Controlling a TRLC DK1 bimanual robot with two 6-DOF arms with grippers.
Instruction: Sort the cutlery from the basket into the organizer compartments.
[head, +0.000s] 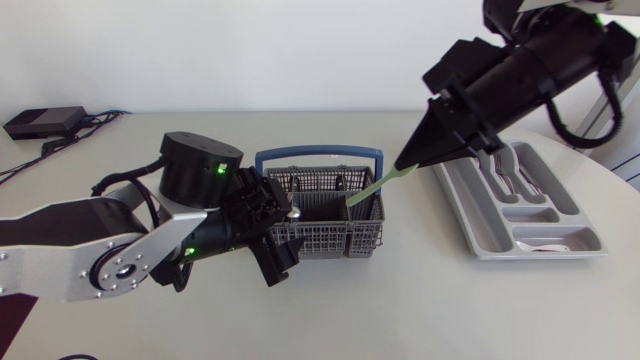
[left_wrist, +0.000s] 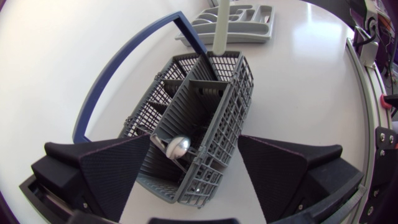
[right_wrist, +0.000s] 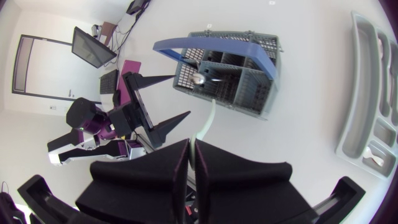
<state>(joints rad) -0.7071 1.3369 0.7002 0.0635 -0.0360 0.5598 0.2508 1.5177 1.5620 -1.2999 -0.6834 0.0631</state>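
Observation:
A grey cutlery basket (head: 325, 215) with a raised blue handle (head: 320, 153) stands mid-table. My left gripper (head: 272, 228) is open, and the basket's (left_wrist: 193, 112) near end lies between its fingers (left_wrist: 106, 174). A silver spoon (left_wrist: 180, 146) rests in that end. My right gripper (head: 412, 160) hangs above the basket's right side, shut on a pale green utensil (head: 382, 184) whose lower end is clear of the basket. The green handle (right_wrist: 208, 127) runs out from between the right gripper's (right_wrist: 191, 146) closed fingers. The grey organizer (head: 570, 205) lies to the right.
The organizer (right_wrist: 357, 124) holds several white utensils (head: 512, 178) in its compartments. A black box with cables (head: 45, 122) sits at the table's back left. The table's rounded edge runs close behind the organizer at the right.

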